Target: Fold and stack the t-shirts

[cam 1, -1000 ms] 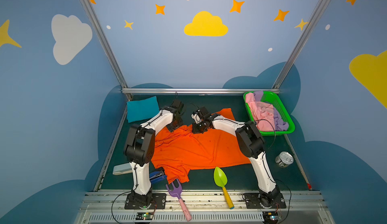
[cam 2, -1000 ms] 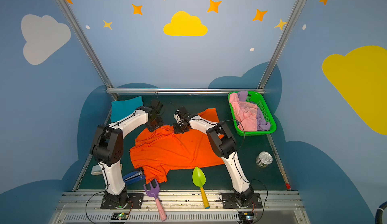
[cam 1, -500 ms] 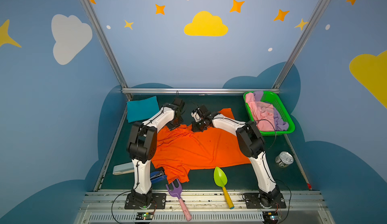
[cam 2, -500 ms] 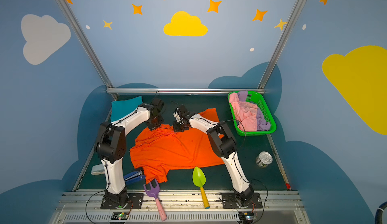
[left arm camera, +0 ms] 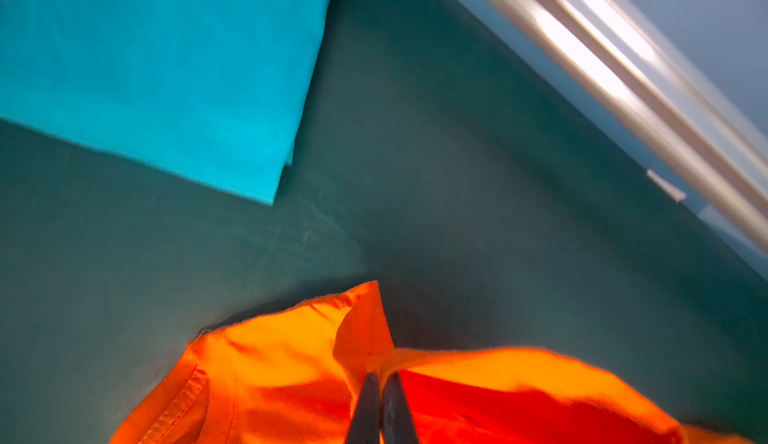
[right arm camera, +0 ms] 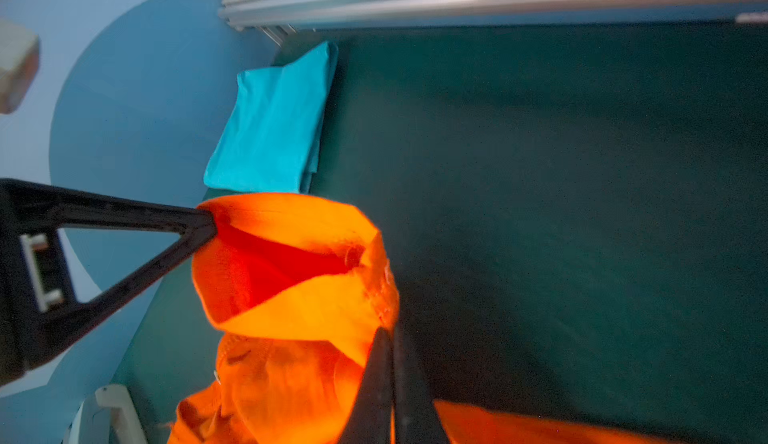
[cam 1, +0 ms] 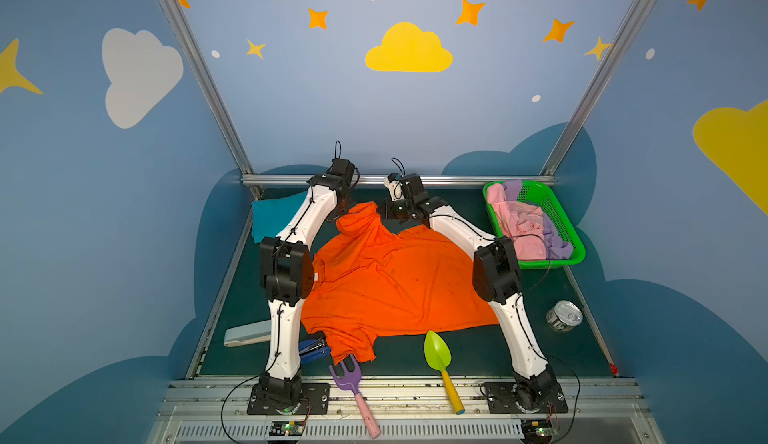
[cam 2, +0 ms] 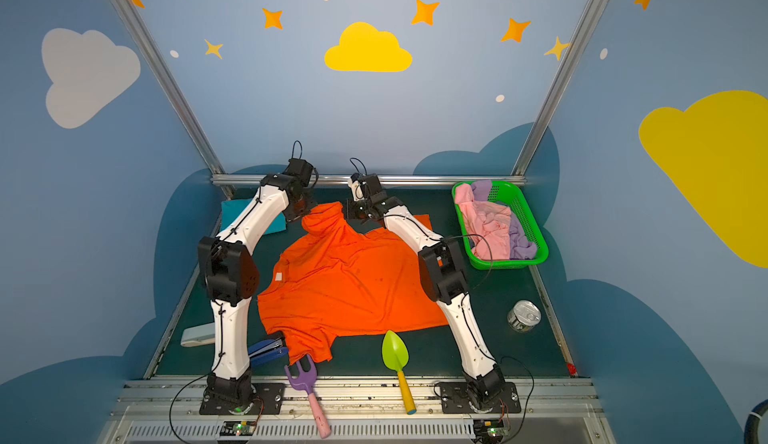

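The orange t-shirt (cam 1: pixel 395 280) (cam 2: pixel 349 284) lies spread across the dark green table, its far sleeve pulled up into an open tube. My left gripper (cam 1: pixel 338 216) (left arm camera: pixel 380 375) is shut on one edge of that sleeve opening (left arm camera: pixel 361 330). On the opposite edge my right gripper (cam 1: pixel 380 213) (right arm camera: pixel 392 330) is shut too. The right wrist view shows the left gripper (right arm camera: pixel 208 222) pinching the orange hem (right arm camera: pixel 291 296). A folded teal t-shirt (cam 1: pixel 270 219) (left arm camera: pixel 166 68) (right arm camera: pixel 274 122) lies at the back left. The pink t-shirt (cam 1: pixel 523 222) and the lilac one (cam 1: pixel 555 238) lie crumpled in the basket.
The green basket (cam 1: pixel 573 255) stands at the back right, a tin can (cam 1: pixel 564 315) in front of it. Along the front edge lie a green toy shovel (cam 1: pixel 436 352), a purple toy fork (cam 1: pixel 345 375), a blue stapler (cam 1: pixel 313 350) and a white object (cam 1: pixel 245 334). A metal rail (cam 1: pixel 457 180) bounds the back.
The left gripper has shut on the orange sleeve. Both grippers have risen and moved towards the back rail, lifting the sleeve off the table.
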